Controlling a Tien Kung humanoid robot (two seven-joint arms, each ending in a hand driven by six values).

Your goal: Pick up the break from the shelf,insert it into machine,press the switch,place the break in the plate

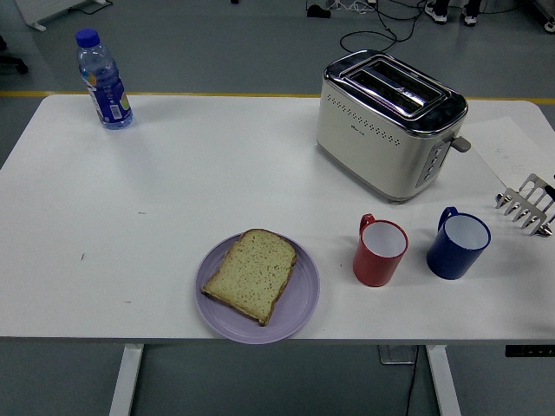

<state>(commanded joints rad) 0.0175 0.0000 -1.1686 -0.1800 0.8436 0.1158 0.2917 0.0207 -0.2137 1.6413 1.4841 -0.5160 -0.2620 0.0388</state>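
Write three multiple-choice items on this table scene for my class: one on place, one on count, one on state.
1. Where does the slice of bread lie?
A in the toaster
B on the purple plate
C on the rack
2. How many mugs stand on the table?
A one
B two
C three
3. How are the toaster's slots?
A empty
B holding bread
C covered

Answers: 1 B, the slice rests on the plate; 2 B, a red mug and a blue mug; 3 A, both slots show no bread.

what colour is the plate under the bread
Pale purple; the plate holding the bread shows best in the head view.
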